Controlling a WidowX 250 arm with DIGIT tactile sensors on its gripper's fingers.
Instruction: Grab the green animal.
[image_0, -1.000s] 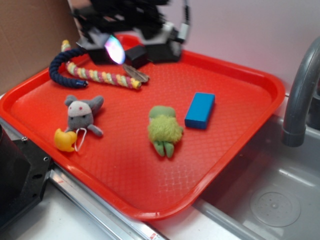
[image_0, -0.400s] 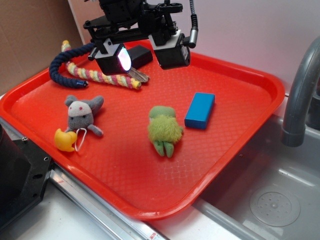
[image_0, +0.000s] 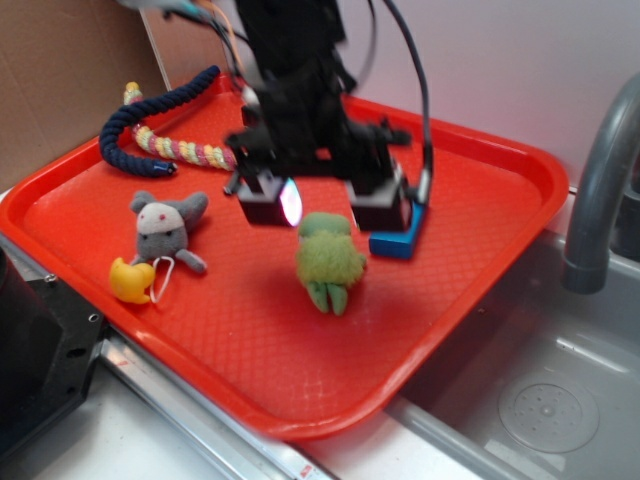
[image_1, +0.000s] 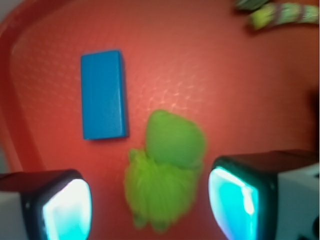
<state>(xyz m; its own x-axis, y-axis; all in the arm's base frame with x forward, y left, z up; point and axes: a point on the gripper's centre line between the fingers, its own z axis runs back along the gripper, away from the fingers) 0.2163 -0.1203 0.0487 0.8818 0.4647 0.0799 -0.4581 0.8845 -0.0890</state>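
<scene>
From the exterior view, the small light-green plush animal (image_0: 329, 258) lies on the red plastic tray (image_0: 480, 290) near its middle, toward the right edge. Its fuzzy yellow-green round body sits between a smoother green head, which points to the far edge, and two stubby legs, which point to the near edge. One grey plush mouse with a yellow piece (image_0: 158, 245) lies near the left edge, two rope toys, one navy and one braided in pink and yellow (image_0: 165, 135), lie at the far left corner, and one blue rectangular block (image_0: 400, 243) peeks out just right of the animal's head. The black robot gripper (image_0: 325, 208) hangs above the animal's head, its two fingers spread wide, one to each side; they grasp nothing.

In the wrist view, the one green animal (image_1: 167, 167) lies between the two fingertips (image_1: 67, 207), whose pads glow pale cyan, with red tray (image_1: 210, 65) showing on both sides of it. The gripper (image_1: 150, 205) is wide open and empty. The single blue block (image_1: 103, 94) lies just beside the head, and an end of one rope toy (image_1: 282, 12) shows at the top right.
</scene>
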